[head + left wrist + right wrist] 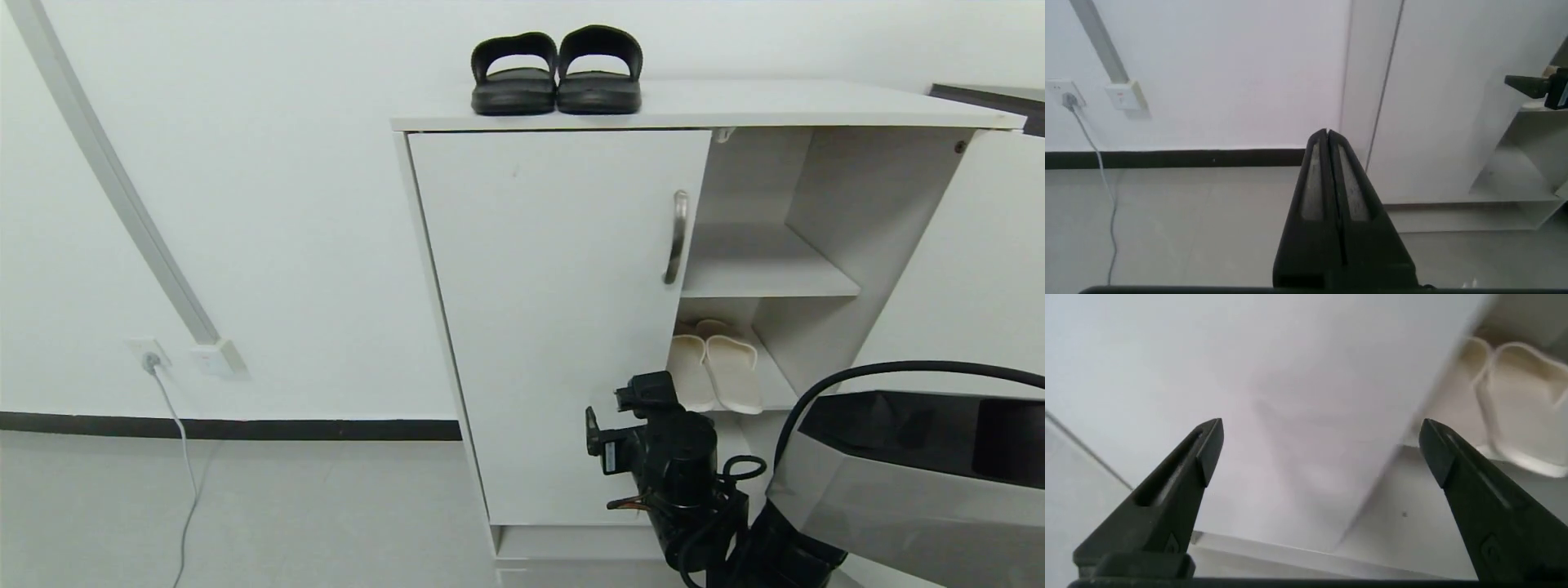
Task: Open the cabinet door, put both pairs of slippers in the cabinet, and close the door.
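Note:
A pair of black slippers [557, 73] stands on top of the white cabinet [555, 327]. The cabinet's left door is shut, with its metal handle [676, 237] at the inner edge. The right door [971, 269] is swung open. Inside, a pair of cream slippers [718, 371] [1519, 400] lies on the lower shelf. My right gripper [616, 412] [1323, 449] is open and holds nothing. It is low in front of the shut door, just left of the cream slippers. My left gripper [1328, 137] is shut on nothing and points ahead at the wall just left of the cabinet.
The upper shelf [767, 269] inside the cabinet is bare. A wall socket [151, 359] with a grey cable hanging to the floor sits left of the cabinet, below a slanted conduit [106, 171]. Open floor lies to the left.

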You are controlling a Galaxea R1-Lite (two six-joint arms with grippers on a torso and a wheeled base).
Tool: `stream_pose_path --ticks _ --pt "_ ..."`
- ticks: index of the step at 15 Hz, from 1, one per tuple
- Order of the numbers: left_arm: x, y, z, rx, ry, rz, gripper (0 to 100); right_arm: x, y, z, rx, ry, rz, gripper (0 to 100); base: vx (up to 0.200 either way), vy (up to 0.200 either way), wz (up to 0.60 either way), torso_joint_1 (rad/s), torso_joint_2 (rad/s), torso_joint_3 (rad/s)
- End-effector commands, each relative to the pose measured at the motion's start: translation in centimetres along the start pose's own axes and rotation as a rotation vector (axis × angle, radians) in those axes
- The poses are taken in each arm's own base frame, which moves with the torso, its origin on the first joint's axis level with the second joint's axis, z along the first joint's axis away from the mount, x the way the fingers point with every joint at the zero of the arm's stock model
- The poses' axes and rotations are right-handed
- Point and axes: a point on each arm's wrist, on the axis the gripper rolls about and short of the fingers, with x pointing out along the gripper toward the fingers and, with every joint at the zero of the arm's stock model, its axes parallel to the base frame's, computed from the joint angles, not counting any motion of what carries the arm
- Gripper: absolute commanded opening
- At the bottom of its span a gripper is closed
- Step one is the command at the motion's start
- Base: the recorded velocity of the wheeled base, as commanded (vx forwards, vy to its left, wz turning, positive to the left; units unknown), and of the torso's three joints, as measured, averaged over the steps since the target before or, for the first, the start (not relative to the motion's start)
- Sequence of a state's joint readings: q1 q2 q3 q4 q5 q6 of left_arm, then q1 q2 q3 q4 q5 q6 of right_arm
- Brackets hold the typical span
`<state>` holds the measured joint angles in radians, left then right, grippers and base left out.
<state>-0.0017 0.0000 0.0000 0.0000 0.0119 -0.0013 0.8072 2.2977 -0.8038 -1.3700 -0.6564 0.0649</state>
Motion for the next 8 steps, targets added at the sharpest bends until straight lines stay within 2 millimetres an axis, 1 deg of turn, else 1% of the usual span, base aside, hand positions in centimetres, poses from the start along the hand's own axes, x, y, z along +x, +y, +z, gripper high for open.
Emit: stream_pose_path --ticks 1,5,8 --pt "0.01 0.0 0.0 0.0 0.002 0.001 0 0.01 -0.02 -0.14 -0.003 0.003 -0.001 100 0.0 0.2 0.0 0.002 0.0 -0.002" --pt "0.01 0.0 0.0 0.0 0.002 0.001 0 0.22 -0.3 -0.01 0.006 -0.007 -0.009 100 0.0 0.2 0.0 0.004 0.0 0.001" --pt "0.0 0.0 0.05 0.0 0.0 0.001 0 0.09 -0.46 -0.07 0.007 -0.016 -0.003 100 0.0 0.0 0.0 0.0 0.0 0.0"
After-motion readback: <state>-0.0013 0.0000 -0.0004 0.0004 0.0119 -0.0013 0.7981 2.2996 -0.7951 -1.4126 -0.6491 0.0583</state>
